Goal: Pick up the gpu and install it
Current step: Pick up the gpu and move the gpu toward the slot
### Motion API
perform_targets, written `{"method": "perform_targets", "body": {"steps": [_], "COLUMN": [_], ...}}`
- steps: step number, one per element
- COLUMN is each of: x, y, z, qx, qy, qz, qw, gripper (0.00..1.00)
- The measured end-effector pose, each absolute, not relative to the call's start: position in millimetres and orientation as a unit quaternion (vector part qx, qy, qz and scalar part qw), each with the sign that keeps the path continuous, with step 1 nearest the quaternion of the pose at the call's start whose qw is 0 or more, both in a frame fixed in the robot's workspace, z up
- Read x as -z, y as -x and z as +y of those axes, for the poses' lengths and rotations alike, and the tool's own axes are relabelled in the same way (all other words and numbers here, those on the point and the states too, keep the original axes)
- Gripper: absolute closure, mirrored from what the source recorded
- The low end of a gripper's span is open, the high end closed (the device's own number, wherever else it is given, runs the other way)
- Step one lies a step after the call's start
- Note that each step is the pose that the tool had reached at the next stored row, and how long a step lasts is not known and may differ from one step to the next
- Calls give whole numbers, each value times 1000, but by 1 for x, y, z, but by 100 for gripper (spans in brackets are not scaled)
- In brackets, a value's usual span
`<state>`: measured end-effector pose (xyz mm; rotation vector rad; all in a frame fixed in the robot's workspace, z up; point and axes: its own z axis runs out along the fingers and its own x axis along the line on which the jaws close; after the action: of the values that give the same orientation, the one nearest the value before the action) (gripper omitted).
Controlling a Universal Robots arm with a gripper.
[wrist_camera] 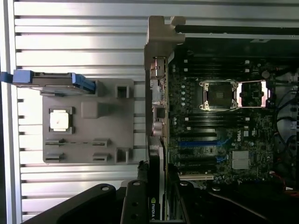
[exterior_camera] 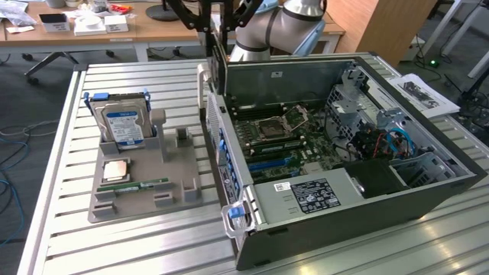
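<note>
My gripper (exterior_camera: 208, 28) hangs at the back of the exterior view, shut on the gpu (exterior_camera: 219, 66), a thin dark card seen edge-on. The card hangs just above the rear wall of the open computer case (exterior_camera: 428, 195). In the wrist view the black fingers (wrist_camera: 135, 198) clamp the gpu (wrist_camera: 156, 154), which carries an NVIDIA label. Its tan metal end bracket (wrist_camera: 161, 42) reaches out along the edge of the case. Inside the case lies the motherboard (exterior_camera: 283, 137) with blue expansion slots (wrist_camera: 196, 142).
On the exterior view's left, a grey parts holder (exterior_camera: 180, 197) on the slatted metal table (exterior_camera: 114, 246) carries a blue-labelled hard drive (exterior_camera: 122, 123), a processor (exterior_camera: 114, 170) and a green memory stick (exterior_camera: 141, 185). A power supply (exterior_camera: 306, 197) and cables (exterior_camera: 382, 143) fill the case's near side.
</note>
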<state>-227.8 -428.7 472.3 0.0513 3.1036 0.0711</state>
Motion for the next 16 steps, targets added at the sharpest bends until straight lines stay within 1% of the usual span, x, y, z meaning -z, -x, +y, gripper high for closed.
{"method": "perform_targets", "body": {"steps": [16], "x": [-472], "y": [175], "z": [-429], "qx": [-23], "qy": [-17], "qz": [999], "qw": [18], "gripper": [73]}}
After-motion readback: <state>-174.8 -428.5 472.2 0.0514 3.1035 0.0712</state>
